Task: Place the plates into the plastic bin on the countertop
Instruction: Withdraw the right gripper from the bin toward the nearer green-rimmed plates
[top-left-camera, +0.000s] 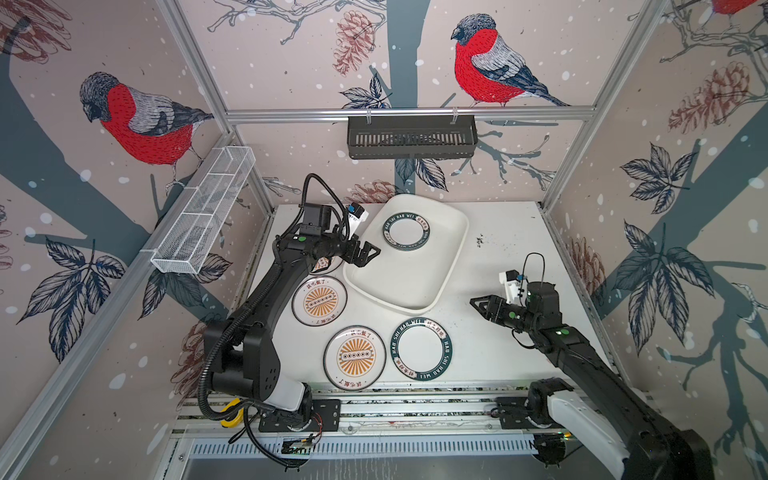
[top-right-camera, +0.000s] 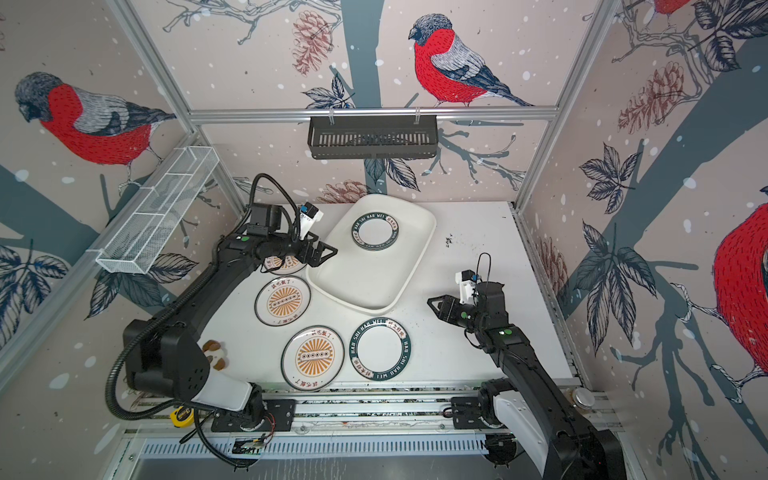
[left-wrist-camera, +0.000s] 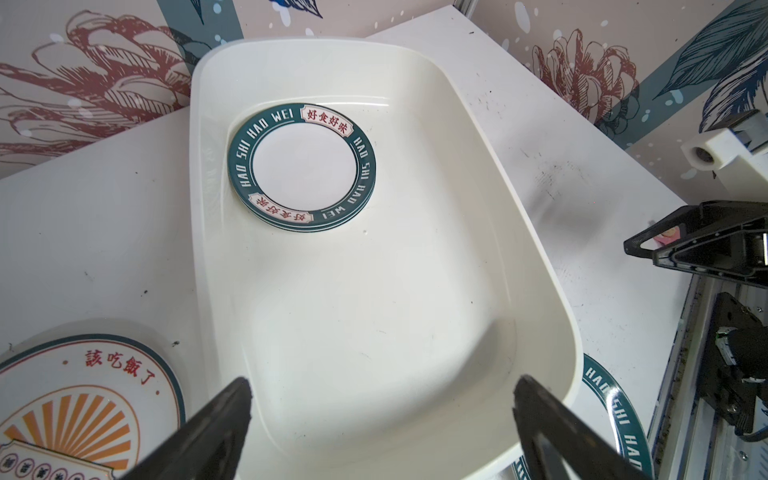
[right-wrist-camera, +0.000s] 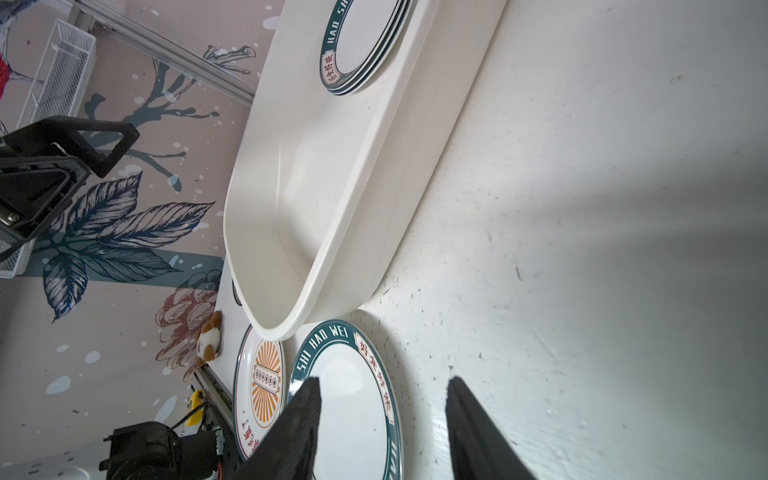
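- Bird-patterned walls boxed in a white, speckled surface.
- The plastic bin sat angled toward the back; I judged it light and apt to slide if nudged.
- At its far end lay a small stack topped by a green-lettered plate.
- Flat on the surface outside lay a green-banded plate and three sunburst plates, one half hidden under the left arm.
- They looked stiff, glossy and slippery; I'd pinch one at its raised rim.
- The left pincer hung wide open, empty, over the bin's left rim; the right pincer stood partly open, empty, near the green-banded plate.
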